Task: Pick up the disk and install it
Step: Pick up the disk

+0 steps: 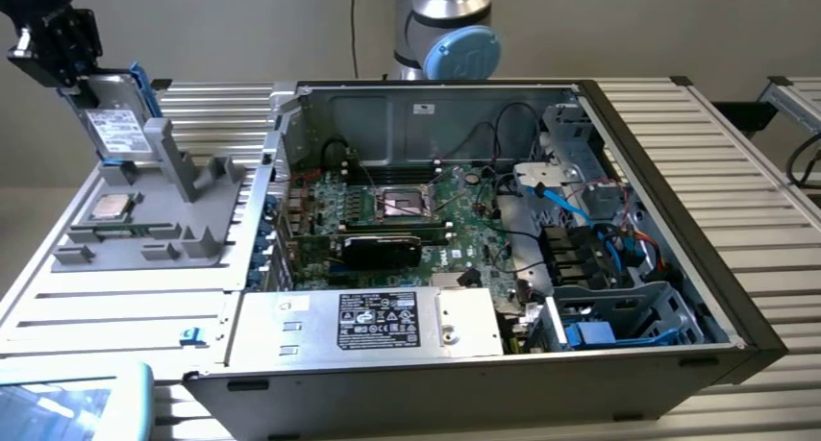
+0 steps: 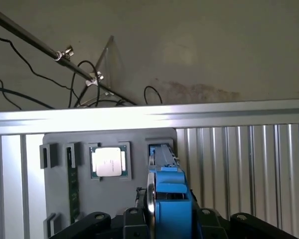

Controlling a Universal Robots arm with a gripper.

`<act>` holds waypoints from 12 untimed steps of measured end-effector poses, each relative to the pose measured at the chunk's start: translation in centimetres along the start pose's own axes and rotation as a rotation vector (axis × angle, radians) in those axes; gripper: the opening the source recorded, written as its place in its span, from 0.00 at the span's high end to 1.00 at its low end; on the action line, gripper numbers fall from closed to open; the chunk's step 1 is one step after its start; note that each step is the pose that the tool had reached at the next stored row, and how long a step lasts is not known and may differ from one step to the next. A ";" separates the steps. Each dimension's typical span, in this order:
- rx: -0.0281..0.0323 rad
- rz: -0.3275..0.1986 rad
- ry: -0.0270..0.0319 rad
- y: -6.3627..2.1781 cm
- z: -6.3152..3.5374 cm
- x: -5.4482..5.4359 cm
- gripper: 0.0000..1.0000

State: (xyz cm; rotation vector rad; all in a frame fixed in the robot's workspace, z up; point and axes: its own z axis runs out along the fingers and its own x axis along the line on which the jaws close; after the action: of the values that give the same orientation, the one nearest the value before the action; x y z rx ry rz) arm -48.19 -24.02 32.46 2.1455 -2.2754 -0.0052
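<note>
Ribbed aluminium table [image 1: 718, 143] carries everything. Biggest item is an open black tower computer case [image 1: 693, 268] lying on its side. Its green motherboard [image 1: 410, 220] is exposed, and a large silver box with a black label [image 1: 372, 321] sits in its near corner. Silver robot arm with a blue joint cap [image 1: 449, 37] stands behind the case at the far edge.

On the exterior view's left, just beside the case, sits a grey plastic fixture tray [image 1: 206, 210] with upright slots. Flat silver-grey disk with white label and blue plastic frame [image 1: 113, 124] is at the tray's far end, on edge and tilted. Its top end is clamped in the black gripper [image 1: 92, 84]. Can't tell whether its lower end is clear of the tray. Wrist view shows the jaws closed narrow on the blue frame.

Small square silver CPU chip [image 1: 110, 208] lies flat in a tray pocket, near the disk but apart from it.
</note>
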 end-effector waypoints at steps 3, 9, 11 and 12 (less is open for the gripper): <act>0.0000 0.000 0.0000 -0.03 -0.44 0.0 0.62; 0.0001 0.000 0.0008 -0.13 -2.01 0.0 0.62; 0.0000 0.000 0.0019 -0.18 -2.79 0.0 0.62; 0.0001 0.000 0.0026 -0.22 -3.24 0.0 0.62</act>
State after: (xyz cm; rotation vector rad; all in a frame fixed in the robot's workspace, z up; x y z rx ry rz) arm -47.93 -24.02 35.69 2.1442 -2.2742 -0.0023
